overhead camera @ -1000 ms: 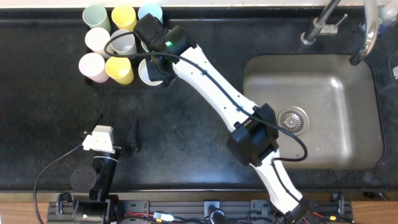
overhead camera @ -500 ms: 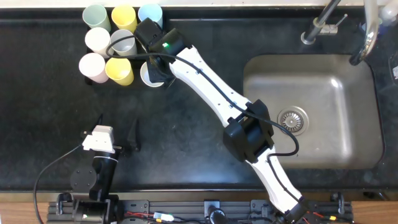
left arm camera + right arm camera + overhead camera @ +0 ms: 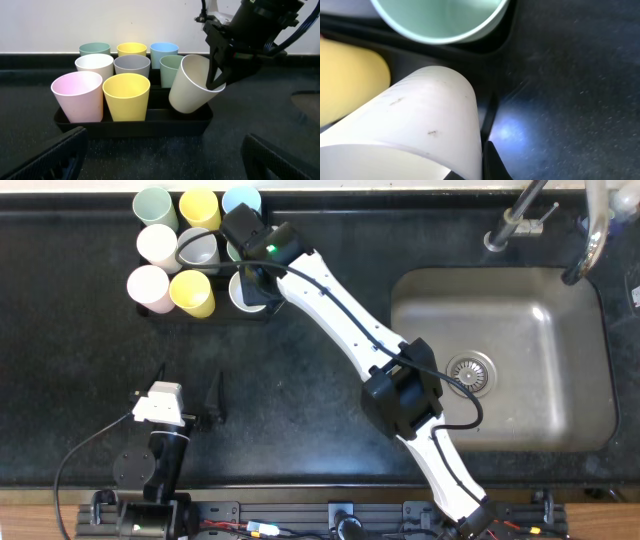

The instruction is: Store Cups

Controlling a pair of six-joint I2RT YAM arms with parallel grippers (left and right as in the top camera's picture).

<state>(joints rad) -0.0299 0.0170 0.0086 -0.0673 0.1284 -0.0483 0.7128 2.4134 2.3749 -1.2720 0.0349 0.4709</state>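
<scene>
Now right jaws pinch the rim of a smooth, tapered cream cup [image 3: 190, 87], tilted at a corner of the black rectangular tray [image 3: 135, 127]; left jaws stand open.

Right arm [image 3: 340, 315] – white links, black joints, cables.

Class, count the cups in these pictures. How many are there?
9. Eight stand in the tray: back row green, yellow, blue; middle white, grey, green; front pink, yellow. The right gripper holds a tilted cream cup at the front corner.
</scene>
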